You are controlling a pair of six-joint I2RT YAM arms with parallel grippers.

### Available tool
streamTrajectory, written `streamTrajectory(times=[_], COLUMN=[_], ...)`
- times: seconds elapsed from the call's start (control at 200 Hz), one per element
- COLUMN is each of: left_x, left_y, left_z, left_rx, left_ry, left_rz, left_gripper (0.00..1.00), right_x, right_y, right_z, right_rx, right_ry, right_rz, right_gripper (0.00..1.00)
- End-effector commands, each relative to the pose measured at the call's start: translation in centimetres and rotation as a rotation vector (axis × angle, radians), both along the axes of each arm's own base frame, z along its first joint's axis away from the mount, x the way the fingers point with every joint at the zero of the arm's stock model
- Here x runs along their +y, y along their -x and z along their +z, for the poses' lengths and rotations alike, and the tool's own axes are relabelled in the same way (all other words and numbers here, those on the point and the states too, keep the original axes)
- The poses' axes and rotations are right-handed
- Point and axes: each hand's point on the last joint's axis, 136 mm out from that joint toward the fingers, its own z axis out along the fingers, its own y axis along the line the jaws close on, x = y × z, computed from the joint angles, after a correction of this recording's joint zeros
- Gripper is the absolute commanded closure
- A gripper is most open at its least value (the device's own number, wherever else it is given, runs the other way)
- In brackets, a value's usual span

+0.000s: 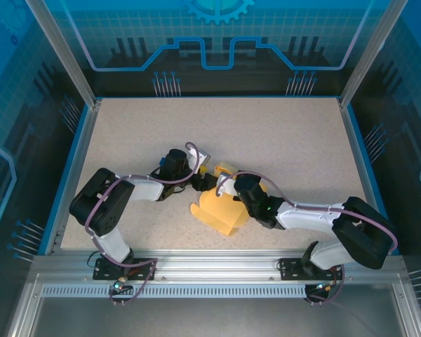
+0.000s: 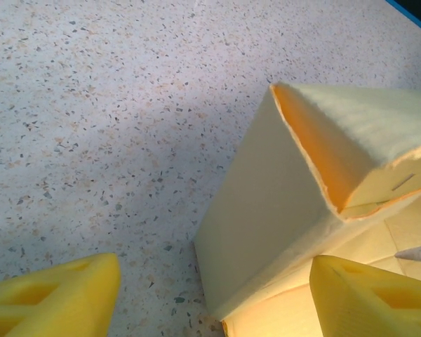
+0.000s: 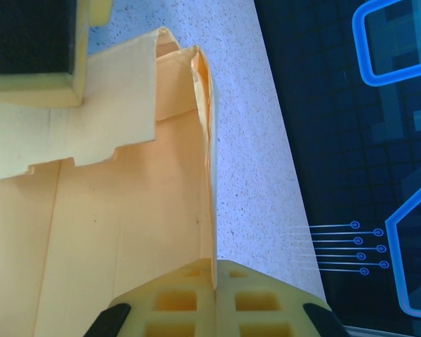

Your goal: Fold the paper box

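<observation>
My right gripper [image 3: 214, 281] is clenched on the paper box [image 1: 221, 210]: the two yellow pads meet with one thin upright wall of the card pinched edge-on between them. From that grip the wall's top edge runs straight away from me, a little ragged at its far corner. A notched flap lies folded in beside it, over the flat card floor. Outside that wall a narrow strip of speckled tabletop [image 3: 245, 140] runs to the table's edge, where the dark blue side panel [image 3: 365, 175] begins.

My left gripper [image 2: 214, 302] is released, its fingers [image 2: 56, 298] set wide. Between them stands a folded corner of the box, its wall upright and its open mouth showing an orange-lit inner face with a short slit. One finger is apart from the card, with bare table between them. The other sits over the flat card at the foot of the wall, and I cannot tell whether it touches.

From above, the box lies near the middle of the table, somewhat toward the near edge, with both grippers meeting at it. Beyond it the tabletop spreads open to the far rim and out to the blue side rims [image 1: 81, 161]. On the near side a band of table separates the box from the metal rail [image 1: 210, 263]
</observation>
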Motion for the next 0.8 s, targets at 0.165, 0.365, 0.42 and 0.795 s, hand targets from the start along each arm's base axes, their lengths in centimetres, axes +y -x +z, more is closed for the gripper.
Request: streamTrajectory(times=[0.165,0.365,0.42,0.795], left_x=[1.2,1.3,1.5,0.9], left_y=[-2.0,-1.9,-2.0,-1.8], left_z=[2.2,1.0,0.7,-0.5], left_rx=[-0.056,-0.045,-0.045,-0.094], left_ry=[0.083,0.040,0.028,-0.073], left_rz=[0.068,0.062,0.064,0.034], left_gripper=[0.29,0.29,0.30,0.33], right_x=[0.7,0.6,0.6,0.4], right_y=[-0.2,-0.2,-0.2,-0.2], right_z=[0.8,1.0,1.1,0.3], right_rx=[0.010,0.012,0.016,0.058], right_ry=[-0.034,-0.047,-0.056,-0.066], right_rz=[0.016,0.012,0.010,-0.015], right_gripper=[1.00,1.00,1.00,1.00])
